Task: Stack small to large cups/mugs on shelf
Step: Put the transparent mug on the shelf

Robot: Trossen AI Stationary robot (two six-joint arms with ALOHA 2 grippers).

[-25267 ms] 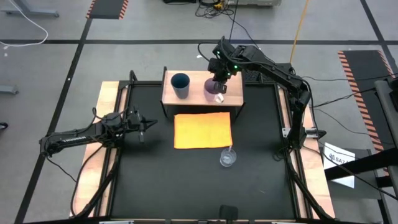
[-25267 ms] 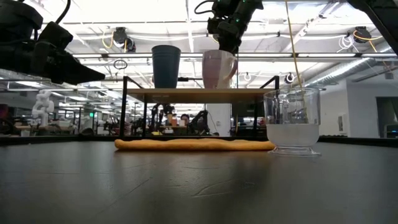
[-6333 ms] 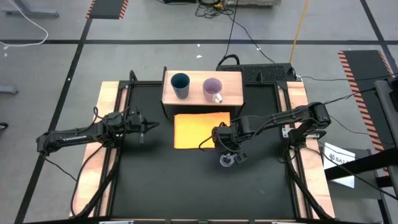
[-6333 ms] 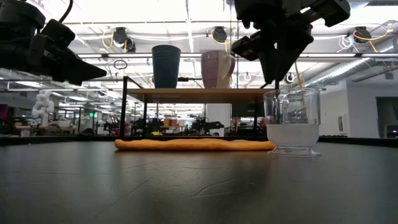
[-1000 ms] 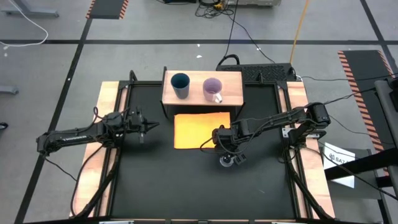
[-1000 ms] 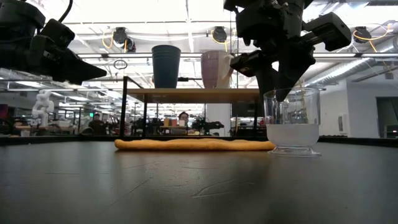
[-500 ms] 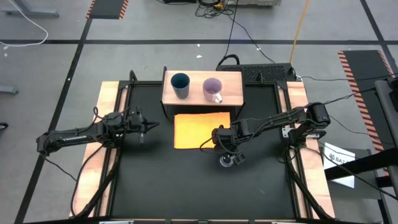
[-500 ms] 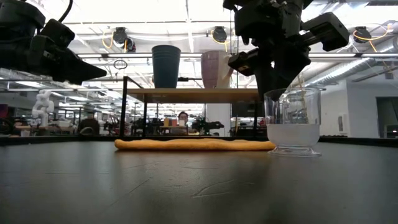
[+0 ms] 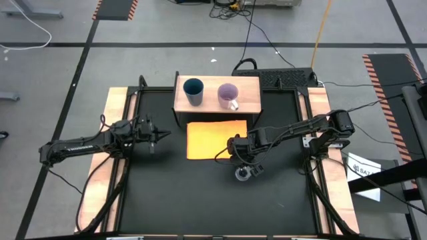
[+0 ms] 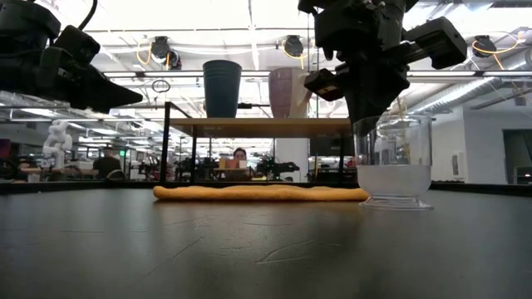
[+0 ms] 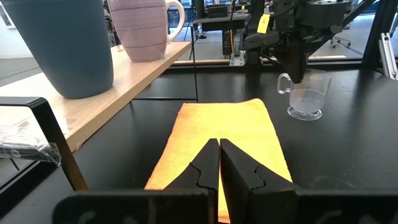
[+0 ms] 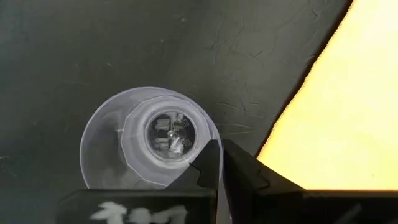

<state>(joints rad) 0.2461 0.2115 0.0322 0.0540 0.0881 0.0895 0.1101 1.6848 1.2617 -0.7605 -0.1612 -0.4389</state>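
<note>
The clear cup (image 9: 244, 175) stands upright on its base on the black table, just off the orange sheet's near right corner. It also shows in the low view (image 10: 393, 166). My right gripper (image 12: 219, 155) is directly above it, fingers pointing down, closed on its rim. The dark blue tumbler (image 9: 193, 91) and the lilac mug (image 9: 228, 95) stand upright on the wooden shelf (image 9: 248, 85) at the far side. My left gripper (image 9: 157, 133) is shut and empty, hovering left of the orange sheet. My right gripper pinches the clear cup's rim (image 12: 210, 134) on the side toward the orange sheet. One finger is inside the cup and one outside, with the thin wall between them. The fingers come from above, pointing down. The cup stands upright with its base on the table (image 10: 396, 202).
The flat orange sheet (image 9: 217, 139) lies between the shelf and the clear cup. The shelf has bare board to the right of the lilac mug. Black table (image 9: 173, 193) stretches to the near edge. People show in the room beyond the table in the low view.
My right gripper has shifted and turned a little at the clear cup's rim. The cup, still standing on the table, has been nudged slightly toward the table's near edge.
</note>
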